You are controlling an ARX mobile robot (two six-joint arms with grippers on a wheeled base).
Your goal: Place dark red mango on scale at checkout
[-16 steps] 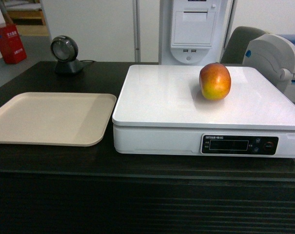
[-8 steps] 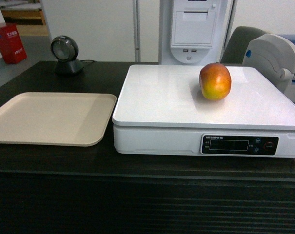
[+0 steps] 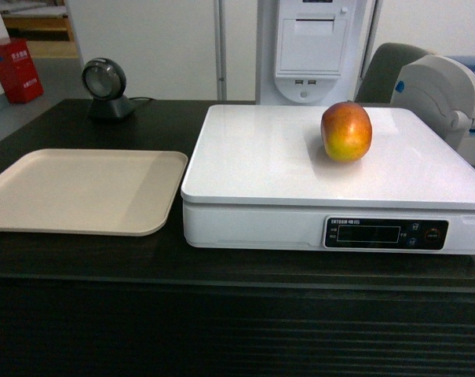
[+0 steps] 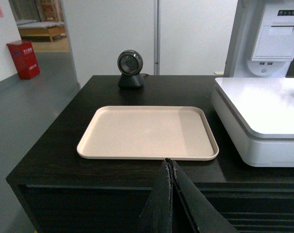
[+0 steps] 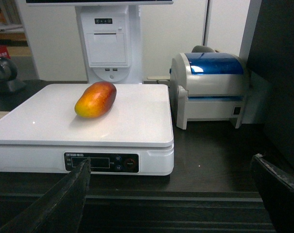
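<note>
On the dark ribbed-front checkout (image 3: 104,271), the big flat white scale (image 3: 268,169) carried the glossy red-orange oval dark red mango (image 3: 346,131) toward its back-right corner, prob. firm, slick, roll-prone, best gripped across its narrow middle; left gripper (image 4: 170,194) fingers pressed closed, right gripper (image 5: 171,194) spread wide, both w/o load.

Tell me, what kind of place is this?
Most likely a shop checkout: a dark counter carries a white weighing scale with a mango on it, a barcode scanner and a small label printer.
</note>
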